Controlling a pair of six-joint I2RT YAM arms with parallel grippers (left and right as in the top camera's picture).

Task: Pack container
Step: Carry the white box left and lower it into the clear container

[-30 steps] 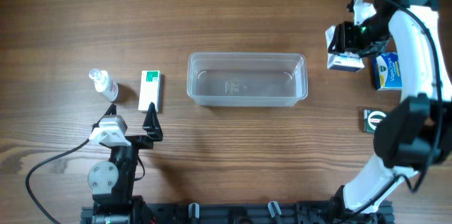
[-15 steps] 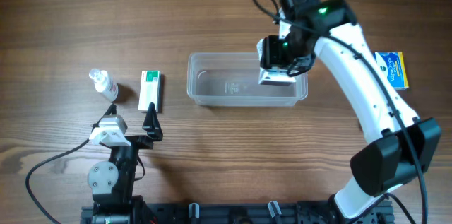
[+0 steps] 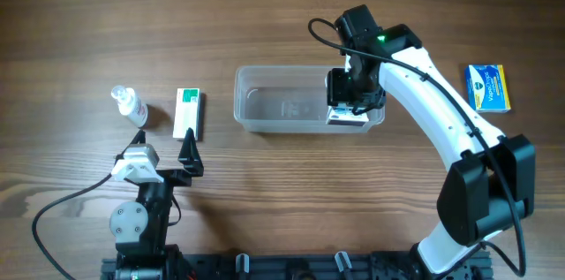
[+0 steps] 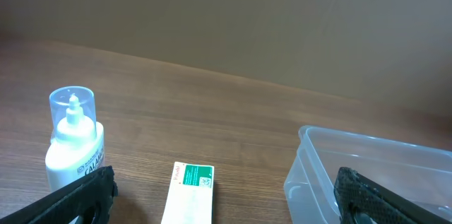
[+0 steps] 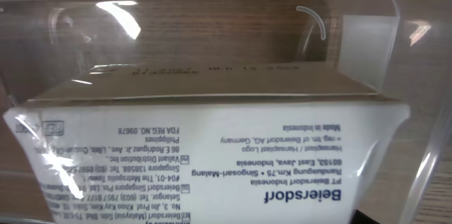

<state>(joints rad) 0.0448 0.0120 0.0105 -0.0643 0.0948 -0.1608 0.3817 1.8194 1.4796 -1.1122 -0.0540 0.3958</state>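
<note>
A: Overhead. Container (image 3: 265,108) sits mid-tabletop (image 3: 265,15). Right end effector (image 3: 350,102) is over the container's right end, pinching a white box (image 3: 347,118) that hangs inside the walls. Step in hand, as I read it: set this box down in the container.

B: How to do it well?

A: Lower until the box meets the floor, keep it off the right wall, level it, then open. A release from height risks it tipping or leaning on the rim. Keep the left part free for the other items.

B: Left side?

A: Left end effector (image 3: 188,151) sits toward the near edge, close to a green box (image 3: 187,112) but not touching. A bottle (image 3: 131,106) stands just left of that box. A blue box (image 3: 487,87) lies well apart on the right.

B: Left wrist view.

A: Left end effector is spread wide, its dark tips at the 2 bottom corners, nothing between them. Bottle upright at left, green box ahead, container's corner at right.

B: Right wrist view.

A: White box fills the frame, print upside down, top edge slightly tilted. The container's clear wall and 1 rounded corner show behind it. The end effector's tips are hidden by the box, so grip width can't be read here. The pinch is judged from overhead. Can't tell whether the box touches the floor.
</note>
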